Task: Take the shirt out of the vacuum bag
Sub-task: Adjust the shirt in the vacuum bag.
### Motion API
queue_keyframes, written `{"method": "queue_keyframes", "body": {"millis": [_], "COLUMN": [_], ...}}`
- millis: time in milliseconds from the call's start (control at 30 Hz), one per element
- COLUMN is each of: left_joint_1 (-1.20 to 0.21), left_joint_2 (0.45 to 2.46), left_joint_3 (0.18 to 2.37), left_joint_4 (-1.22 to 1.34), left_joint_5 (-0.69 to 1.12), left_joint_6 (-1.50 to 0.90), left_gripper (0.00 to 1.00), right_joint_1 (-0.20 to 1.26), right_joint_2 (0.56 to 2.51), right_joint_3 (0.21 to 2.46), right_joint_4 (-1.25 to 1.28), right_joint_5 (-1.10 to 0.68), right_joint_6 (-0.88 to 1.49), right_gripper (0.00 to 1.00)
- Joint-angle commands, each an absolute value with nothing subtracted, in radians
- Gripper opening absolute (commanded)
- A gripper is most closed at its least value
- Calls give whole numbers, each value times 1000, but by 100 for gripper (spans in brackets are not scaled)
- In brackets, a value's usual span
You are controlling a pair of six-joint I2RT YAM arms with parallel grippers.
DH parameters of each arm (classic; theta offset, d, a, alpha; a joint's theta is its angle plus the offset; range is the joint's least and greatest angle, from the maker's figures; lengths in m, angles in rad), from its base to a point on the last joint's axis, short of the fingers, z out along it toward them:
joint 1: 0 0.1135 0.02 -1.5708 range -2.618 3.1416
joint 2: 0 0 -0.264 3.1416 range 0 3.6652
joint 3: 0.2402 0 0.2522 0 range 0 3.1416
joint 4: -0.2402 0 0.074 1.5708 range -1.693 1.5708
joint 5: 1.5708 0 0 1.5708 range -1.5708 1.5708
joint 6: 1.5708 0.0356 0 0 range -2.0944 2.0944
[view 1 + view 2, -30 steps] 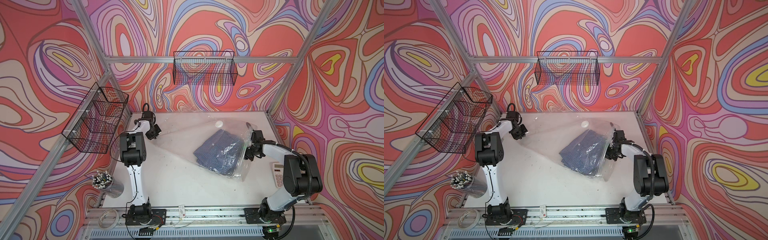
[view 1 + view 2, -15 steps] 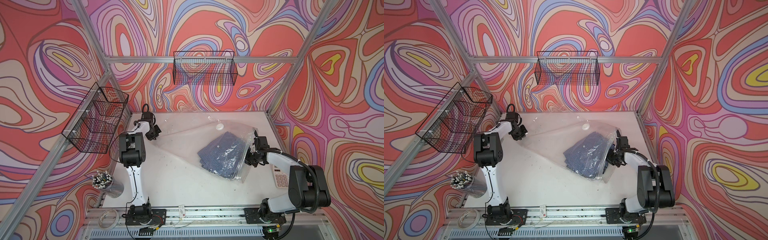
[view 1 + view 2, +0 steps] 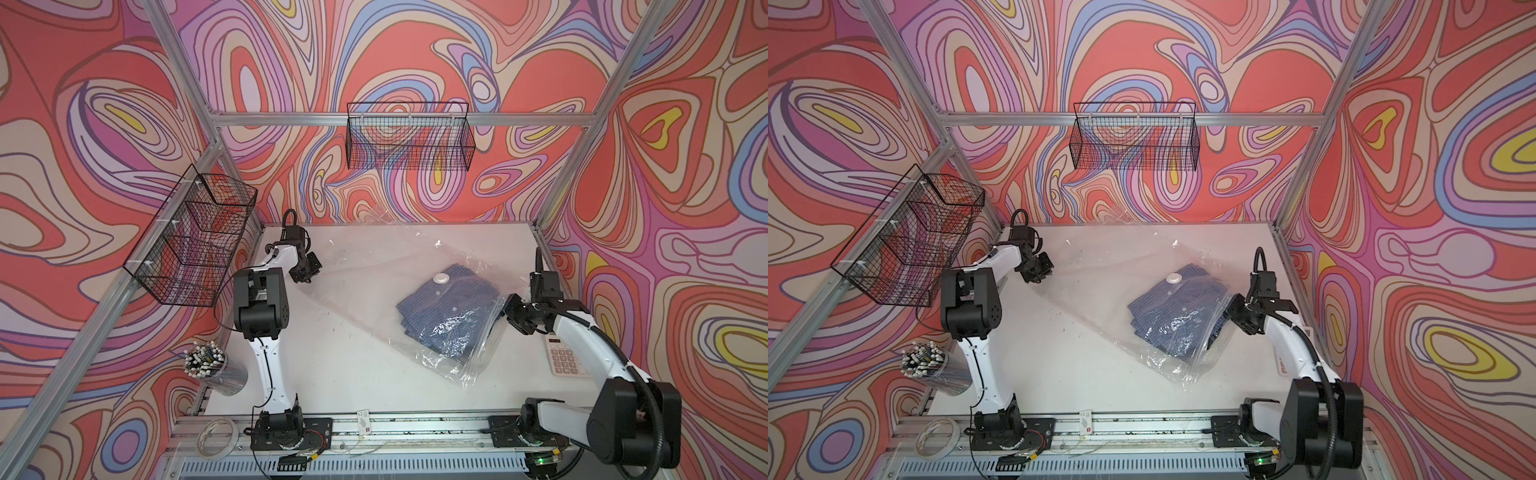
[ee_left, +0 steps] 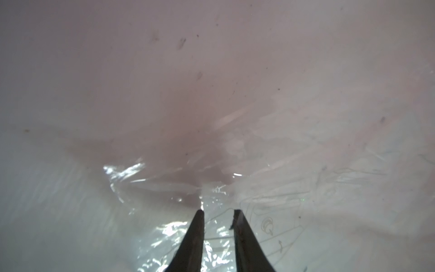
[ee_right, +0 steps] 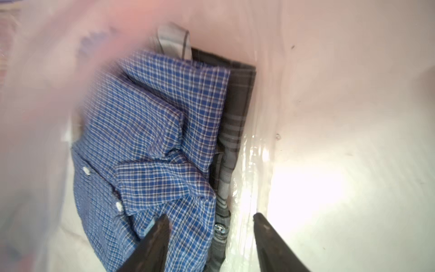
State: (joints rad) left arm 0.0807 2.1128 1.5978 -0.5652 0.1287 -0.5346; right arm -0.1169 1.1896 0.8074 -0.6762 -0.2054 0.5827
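**Both top views.** The vacuum bag (image 3: 365, 286) (image 3: 1096, 291), clear and creased, lies across the white worktop (image 3: 332, 374) (image 3: 1059, 365), running from the far left toward the near right. The folded blue-checked shirt (image 3: 444, 320) (image 3: 1177, 322) sits inside the bag at its right end, under glossy film. The round white valve (image 3: 441, 278) (image 3: 1173, 278) rests over the shirt's far corner. The left claw (image 3: 305, 275) (image 3: 1037, 274) hangs low at the bag's far left end. The right claw (image 3: 506, 308) (image 3: 1234, 311) points at the bag's right edge, just beside the shirt. In a top view, a calculator (image 3: 565, 361) lies on the worktop, partly hidden by the right arm. A cup of pens (image 3: 203, 361) stands by the near left corner.

**Left wrist view.** The left claw (image 4: 218, 210) is released, its two dark fingers (image 4: 194, 240) a narrow gap apart. Crinkled film shows in the gap and beyond the tips. Whether either finger touches the film cannot be told.

**Right wrist view.** The right claw (image 5: 210, 216) is released and spread wide, grasping nothing. One finger (image 5: 156, 245) overlaps the shirt (image 5: 150, 117), and the other lies toward the bare worktop side. The bag's shiny edge runs between them. A grey checked cloth (image 5: 235, 113) lies under the blue shirt, against that edge. White buttons show on the shirt front.
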Motion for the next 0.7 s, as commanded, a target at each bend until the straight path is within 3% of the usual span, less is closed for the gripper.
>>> {"method": "queue_keyframes", "body": {"millis": [0, 133, 267, 500, 633, 667], "left_joint_1": [87, 62, 30, -31, -57, -57], "left_joint_2": [1962, 1799, 1654, 1426, 1318, 1297], "left_joint_3": [1592, 1526, 1417, 1147, 1009, 967], "left_joint_4": [-613, -624, -652, -691, -679, -662], "left_joint_5": [88, 67, 33, 73, 122, 132], "left_joint_6": [-544, -542, -512, -588, -648, -648], "left_gripper": [33, 37, 47, 59, 61, 75], "right_joint_1": [-163, -192, -210, -212, -212, -212], "right_joint_2": [1100, 1071, 1128, 1385, 1473, 1493], "right_joint_3": [876, 972, 1052, 1031, 988, 977], "right_joint_4": [-798, -846, -806, -597, -510, -496], "right_joint_5": [-117, -63, -87, -345, -327, -303], "right_joint_6": [565, 534, 503, 474, 478, 477], "right_gripper": [61, 67, 76, 77, 78, 79]}}
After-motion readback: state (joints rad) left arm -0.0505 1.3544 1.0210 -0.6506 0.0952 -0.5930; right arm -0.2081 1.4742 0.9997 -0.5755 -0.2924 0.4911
